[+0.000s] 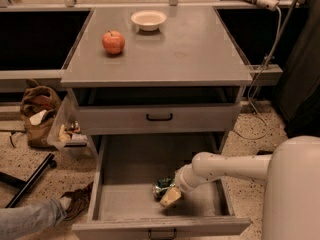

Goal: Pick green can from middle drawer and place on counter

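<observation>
The middle drawer (127, 184) is pulled out, a long grey tray low in the camera view. The green can (161, 186) lies on the drawer floor near the front right, shiny and dented. My gripper (169, 196) reaches in from the right on a white arm and sits right at the can, its pale fingers (171, 197) just in front of and below it. The counter (165, 49) is the flat grey top of the cabinet above.
A red apple (113, 42) and a white bowl (148, 20) stand on the counter's far left part. A shut drawer front with black handle (159, 117) is above the open drawer. A brown bag (39, 113), a clear bin (70, 131) and a person's leg (35, 220) are at left.
</observation>
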